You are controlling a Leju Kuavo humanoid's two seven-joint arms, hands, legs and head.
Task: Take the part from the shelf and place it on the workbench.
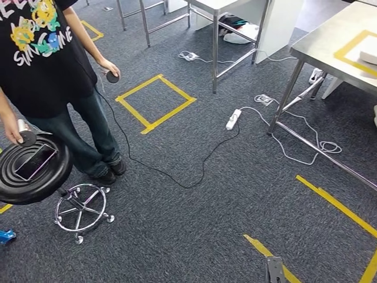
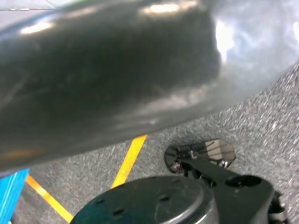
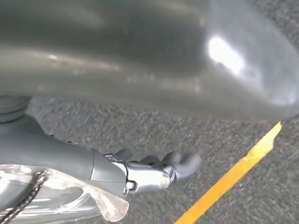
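One robot hand [image 3: 155, 170] empty above carpet [image 3: 229, 140]

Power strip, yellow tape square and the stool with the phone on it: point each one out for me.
power strip [image 1: 233, 119]: head view, middle of its white body.
yellow tape square [image 1: 133, 111]: head view, its left strip.
stool [image 1: 62, 168]: head view, black seat rim.

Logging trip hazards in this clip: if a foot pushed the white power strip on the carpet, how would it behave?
The white power strip looks rigid and light, so it would probably slide rather than roll. The carpet likely grips it somewhat. Its attached cords, a black cable and a white cable, would probably drag and limit travel.
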